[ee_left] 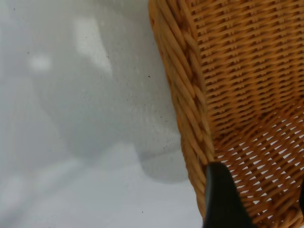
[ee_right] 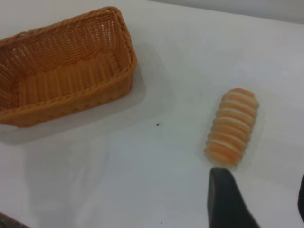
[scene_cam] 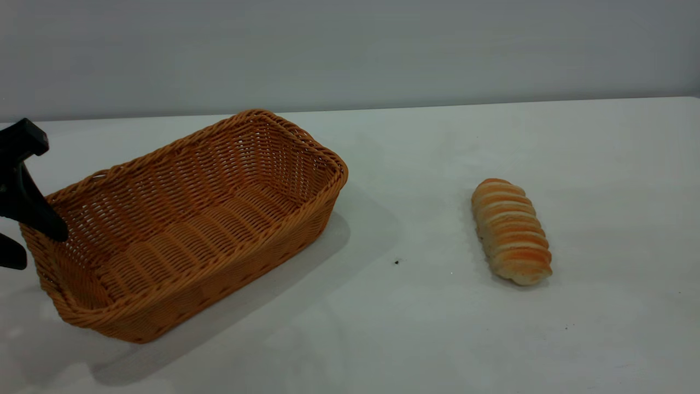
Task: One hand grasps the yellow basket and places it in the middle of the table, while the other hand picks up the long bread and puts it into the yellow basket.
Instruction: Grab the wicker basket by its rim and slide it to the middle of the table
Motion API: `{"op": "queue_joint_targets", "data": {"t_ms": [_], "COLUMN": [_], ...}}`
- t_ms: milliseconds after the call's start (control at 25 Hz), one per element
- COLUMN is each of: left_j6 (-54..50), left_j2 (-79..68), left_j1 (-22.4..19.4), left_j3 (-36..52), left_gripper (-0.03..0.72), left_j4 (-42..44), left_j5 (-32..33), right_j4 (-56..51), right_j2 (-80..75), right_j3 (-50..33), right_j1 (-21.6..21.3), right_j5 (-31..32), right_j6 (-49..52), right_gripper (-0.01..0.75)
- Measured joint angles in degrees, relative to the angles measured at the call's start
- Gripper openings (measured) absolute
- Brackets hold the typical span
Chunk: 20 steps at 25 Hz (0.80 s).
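Note:
The yellow basket (scene_cam: 186,230) stands empty on the left part of the white table (scene_cam: 415,328). My left gripper (scene_cam: 34,245) is at the basket's left end. It is open, with one dark finger (scene_cam: 38,216) inside the rim and the other outside it. In the left wrist view one finger (ee_left: 223,199) lies by the braided rim (ee_left: 187,95). The long bread (scene_cam: 511,230) lies alone on the table to the right. My right gripper (ee_right: 263,199) is open and empty above the table, still well away from the bread.
A grey wall runs behind the table's far edge. A few tiny dark specks (scene_cam: 396,262) mark the tabletop between the basket and the bread. The right arm is out of the exterior view.

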<state>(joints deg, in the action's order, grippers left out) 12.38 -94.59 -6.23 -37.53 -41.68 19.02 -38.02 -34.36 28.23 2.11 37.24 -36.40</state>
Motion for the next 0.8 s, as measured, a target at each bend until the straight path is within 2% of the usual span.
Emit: {"op": "queue_joint_targets", "data": {"t_ms": [800], "left_j6": [-0.9], "left_j2": [-8.0], "left_j1": [0.0], "left_j3": [0.0], "left_gripper": [0.441], "left_j4": [-1.0], "left_j5": [-4.2], "right_j4": [-0.1], "right_j2": [0.0], "right_j3": [0.0], "right_j1": [0.0], "right_j5": [0.4], "right_j6": [-0.2], "right_gripper": [0.412]}}
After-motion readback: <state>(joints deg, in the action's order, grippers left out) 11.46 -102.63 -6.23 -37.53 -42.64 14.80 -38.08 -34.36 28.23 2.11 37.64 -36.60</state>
